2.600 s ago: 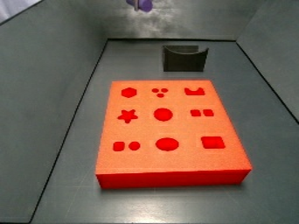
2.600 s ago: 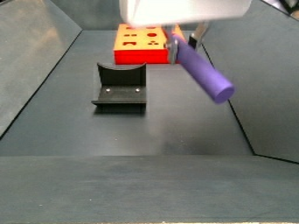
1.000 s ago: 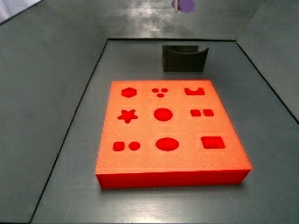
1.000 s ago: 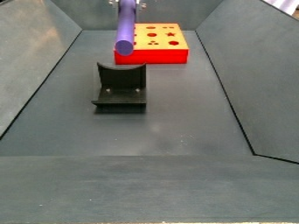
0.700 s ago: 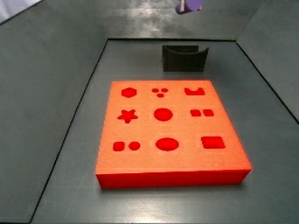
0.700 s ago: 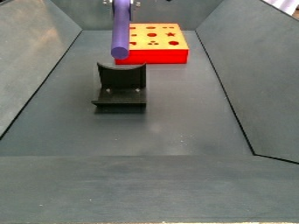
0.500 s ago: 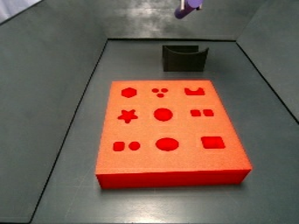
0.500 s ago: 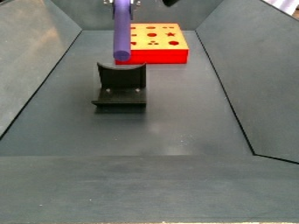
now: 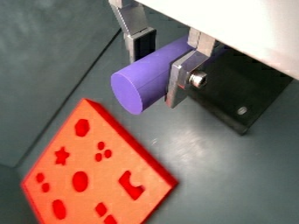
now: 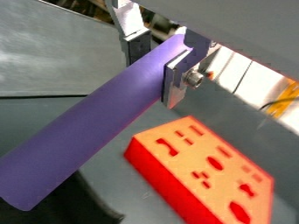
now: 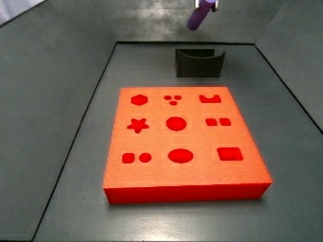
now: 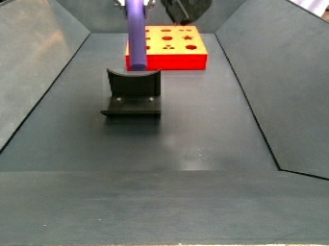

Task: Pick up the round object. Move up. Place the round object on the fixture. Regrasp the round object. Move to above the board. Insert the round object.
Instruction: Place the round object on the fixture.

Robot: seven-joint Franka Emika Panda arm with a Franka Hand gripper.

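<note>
My gripper [image 9: 162, 58] is shut on the round object, a slim purple peg [image 9: 149, 74], with a silver finger [image 9: 180, 77] on each side of it. In one wrist view the peg [image 10: 105, 118] juts far out past the jaws. In a side view the peg [image 12: 135, 38] hangs nearly upright, its lower end just above the dark fixture [image 12: 131, 96]. In a side view only its tip [image 11: 199, 16] shows, above the fixture [image 11: 198, 62]. The orange-red board [image 11: 180, 141] with darker cut-outs lies flat on the floor, apart from the fixture.
Grey sloping walls [image 11: 57, 66] enclose the dark floor on all sides. The board also shows in both wrist views [image 9: 87, 171] and at the far end in a side view [image 12: 175, 46]. Part of the arm [image 12: 187, 9] shows behind the peg.
The gripper with the peg has swung from beside the board to over the fixture. The peg has turned nearly upright and points down toward the fixture's notch.
</note>
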